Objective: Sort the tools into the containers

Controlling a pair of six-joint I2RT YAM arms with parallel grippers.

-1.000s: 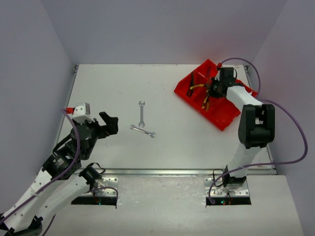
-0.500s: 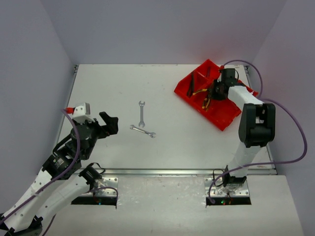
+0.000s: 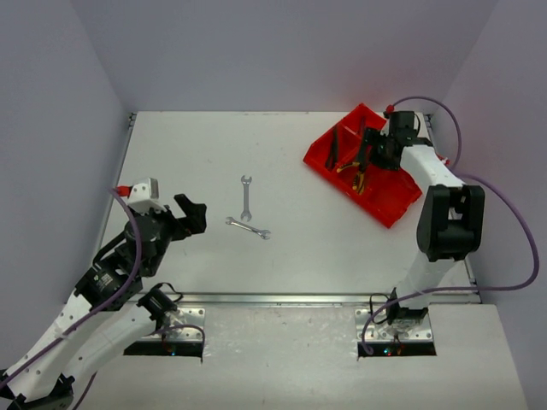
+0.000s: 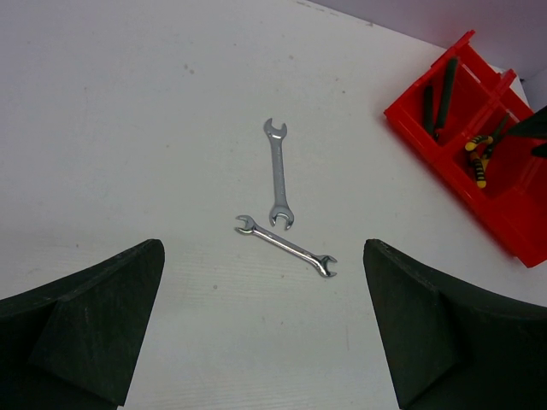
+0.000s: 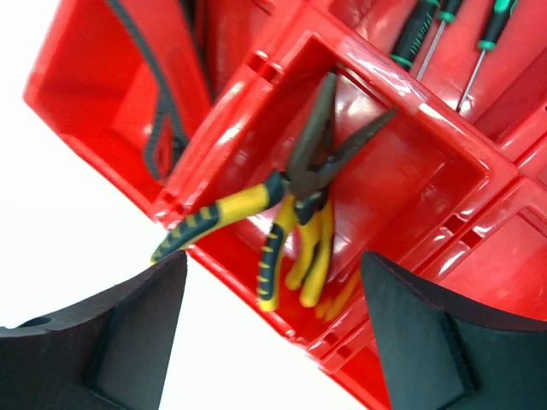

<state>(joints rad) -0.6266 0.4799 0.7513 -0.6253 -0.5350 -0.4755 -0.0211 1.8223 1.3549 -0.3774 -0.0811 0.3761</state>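
Observation:
Two silver wrenches lie mid-table, one pointing away [image 3: 246,195] [image 4: 279,175], the other slanted just in front of it [image 3: 248,227] [image 4: 286,246]. The red tray [image 3: 389,201] [image 4: 513,231] [image 5: 231,94] sits at the far right. My right gripper [image 3: 376,155] [image 5: 272,282] hovers open over it, empty. Below it yellow-handled pliers [image 5: 291,205] [image 3: 353,168] lie in a compartment, one striped handle over the wall. Green-handled screwdrivers [image 5: 419,30] lie in the neighbouring compartment. My left gripper [image 3: 190,213] [image 4: 261,282] stands open, short of the wrenches.
Grey walls close the table on the left, back and right. A dark slim thing [image 5: 162,128] lies in another compartment of the tray. White table [image 3: 188,154] spreads between the wrenches and the left wall.
My right gripper has opened over the yellow-handled pliers, which rest in the tray; it has drawn back a little. The left arm has barely moved.

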